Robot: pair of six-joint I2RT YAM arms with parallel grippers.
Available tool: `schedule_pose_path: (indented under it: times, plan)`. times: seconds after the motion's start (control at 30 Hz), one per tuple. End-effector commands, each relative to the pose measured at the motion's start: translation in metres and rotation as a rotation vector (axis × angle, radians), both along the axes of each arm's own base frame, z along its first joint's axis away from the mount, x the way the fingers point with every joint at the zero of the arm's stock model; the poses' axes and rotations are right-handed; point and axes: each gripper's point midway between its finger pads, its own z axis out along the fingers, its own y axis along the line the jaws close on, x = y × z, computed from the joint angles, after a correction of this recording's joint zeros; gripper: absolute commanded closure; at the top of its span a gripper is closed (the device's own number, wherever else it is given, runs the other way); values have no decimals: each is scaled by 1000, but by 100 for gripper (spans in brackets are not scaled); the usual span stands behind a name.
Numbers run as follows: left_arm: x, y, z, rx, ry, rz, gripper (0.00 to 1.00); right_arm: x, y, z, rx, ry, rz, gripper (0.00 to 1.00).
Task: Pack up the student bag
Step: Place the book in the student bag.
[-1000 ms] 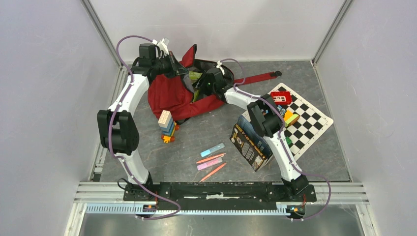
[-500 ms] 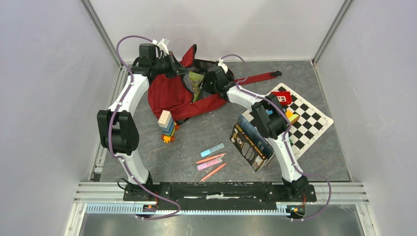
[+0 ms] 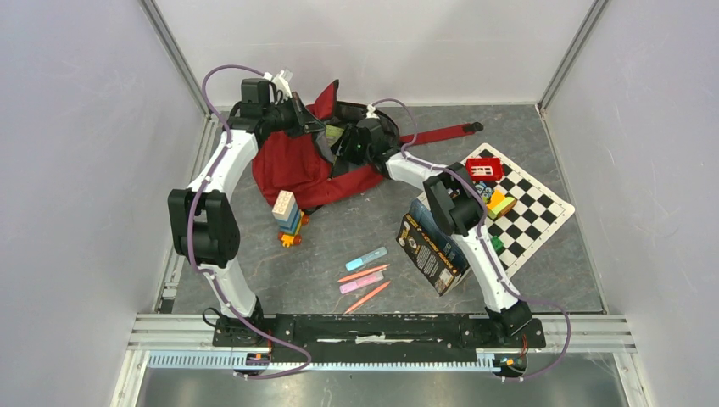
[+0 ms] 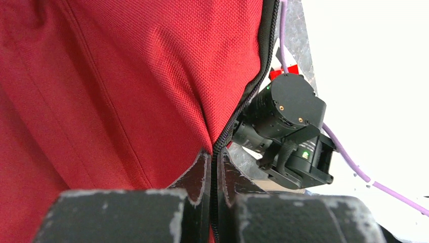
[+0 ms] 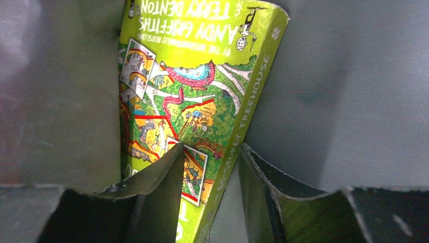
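The student bag (image 3: 292, 165) lies at the back left, a dark red backpack with its mouth facing right. My left gripper (image 3: 315, 127) is shut on the bag's black zip edge (image 4: 242, 114) and holds the mouth up; red fabric (image 4: 126, 76) fills the left wrist view, with the jaws (image 4: 213, 154) pinched on the zip. My right gripper (image 3: 346, 140) reaches into the mouth. Inside, a green illustrated book (image 5: 187, 76) stands against the grey lining. The right gripper (image 5: 210, 147) is open astride the book's spine, with a gap on the right side.
A block tower (image 3: 287, 216) stands just in front of the bag. Highlighters and pens (image 3: 365, 273) lie near the middle. A dark box (image 3: 432, 246) leans by the right arm. The chessboard mat (image 3: 530, 208) carries a small red box (image 3: 484, 168) and coloured blocks (image 3: 500, 202). A red strap (image 3: 441, 134) trails right.
The right wrist shifted a little to the right, then back left at the bag's mouth. The left gripper kept its hold on the zip edge, and the flap stayed up.
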Motion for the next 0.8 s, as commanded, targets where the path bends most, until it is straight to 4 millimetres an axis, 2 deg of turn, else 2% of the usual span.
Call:
schedule_pose_path:
  times: [0.0, 0.2, 0.33, 0.4, 0.53, 0.7, 0.77]
  plan:
    - [-3, -3, 16, -11, -70, -36, 98, -4, 50, 47, 189, -157, 174, 51]
    - [-5, -4, 11, -17, -61, -38, 98, -13, 66, 59, 234, -220, 248, 48]
    - [-6, -3, 10, -16, -62, -36, 98, -13, 65, 67, 215, -250, 255, 46]
    - [-6, -3, 11, -15, -66, -36, 98, -8, 57, 75, 173, -281, 240, 42]
    - [-6, -1, 15, -9, -77, -28, 98, 5, 25, 99, 69, -349, 177, 35]
    - [-6, 0, 15, -2, -79, -17, 98, 20, -48, 131, -95, -407, 72, 31]
    - [-5, 0, 15, 0, -81, -16, 98, 22, -71, 140, -152, -432, 49, 29]
